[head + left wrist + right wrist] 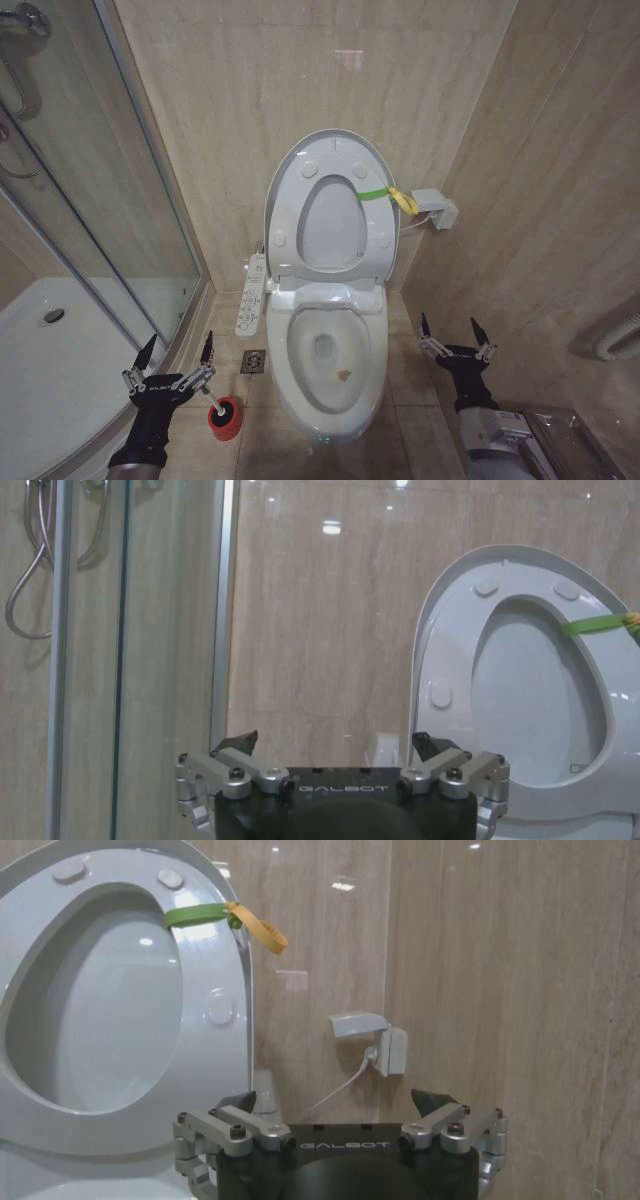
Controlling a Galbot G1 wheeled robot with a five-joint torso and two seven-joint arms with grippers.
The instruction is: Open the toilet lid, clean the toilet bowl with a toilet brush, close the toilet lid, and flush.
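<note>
The toilet lid point(330, 228) stands raised against the back wall, with the ring seat up in front of it and a green-and-yellow strap point(390, 195) at its right edge. Below it the toilet bowl point(327, 352) lies uncovered, a small brown speck inside. The toilet brush point(214, 402) stands in its red cup point(225, 420) on the floor left of the bowl. My left gripper point(180, 342) hangs open just above and left of the brush, touching nothing. My right gripper point(449, 325) is open to the right of the bowl. The left wrist view shows the left gripper point(335, 741) empty, facing the lid point(530, 697); the right gripper point(335, 1099) is empty too.
A glass shower enclosure point(100, 200) and white shower tray point(60, 370) fill the left. A buttoned side panel point(253, 293) sits beside the bowl, with a floor drain point(253, 361) below it. A wall socket box point(436, 208) juts out at right, and a metal fixture point(560, 440) lies lower right.
</note>
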